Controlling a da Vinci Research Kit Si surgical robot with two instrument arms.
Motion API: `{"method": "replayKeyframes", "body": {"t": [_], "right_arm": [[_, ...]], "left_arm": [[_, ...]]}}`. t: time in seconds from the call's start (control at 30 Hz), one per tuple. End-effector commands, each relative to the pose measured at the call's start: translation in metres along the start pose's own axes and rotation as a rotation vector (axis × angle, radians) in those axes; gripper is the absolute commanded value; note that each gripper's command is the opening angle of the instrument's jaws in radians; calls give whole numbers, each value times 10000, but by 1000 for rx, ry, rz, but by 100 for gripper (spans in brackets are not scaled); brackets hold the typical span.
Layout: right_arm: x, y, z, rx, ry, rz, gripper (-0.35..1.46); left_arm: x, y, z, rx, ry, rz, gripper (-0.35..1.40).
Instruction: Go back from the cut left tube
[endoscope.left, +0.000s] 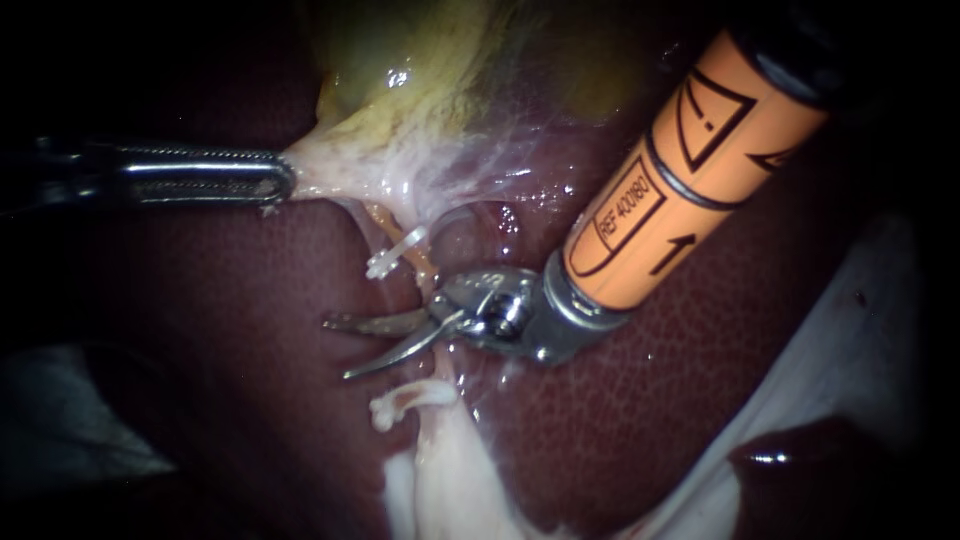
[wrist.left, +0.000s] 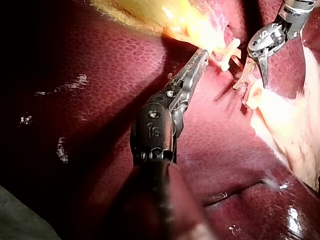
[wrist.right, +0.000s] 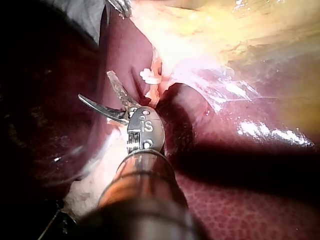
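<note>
Endoscope view: our right instrument (endoscope.left: 345, 348) has its curved blades apart, with nothing between them. It sits in the gap of the cut tube (endoscope.left: 418, 262). A white clip (endoscope.left: 393, 253) sits on the tube's upper end. The lower end (endoscope.left: 398, 402) lies just beside the blades. Our left instrument (endoscope.left: 278, 180) has its jaws clamped on the pale edge of the gallbladder (endoscope.left: 400, 90), stretching it taut.

Risks as we judge them: backing out with the blades apart could snag the clip or score the liver (endoscope.left: 700, 380). Extra pull from the left could tear the stretched tissue.
</note>
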Motion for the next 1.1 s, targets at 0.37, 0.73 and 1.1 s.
{"method": "replayKeyframes", "body": {"t": [0.37,0.73,1.1], "right_arm": [[-10,-13,-4,-155,68,-125,143],[-8,-60,-65,-388,-28,-353,145],[-6,-91,-136,-459,-223,-446,145]], "left_arm": [[1,0,2,0,1,0,-35],[1,0,2,0,1,0,-35],[1,0,2,0,1,0,-35]]}}
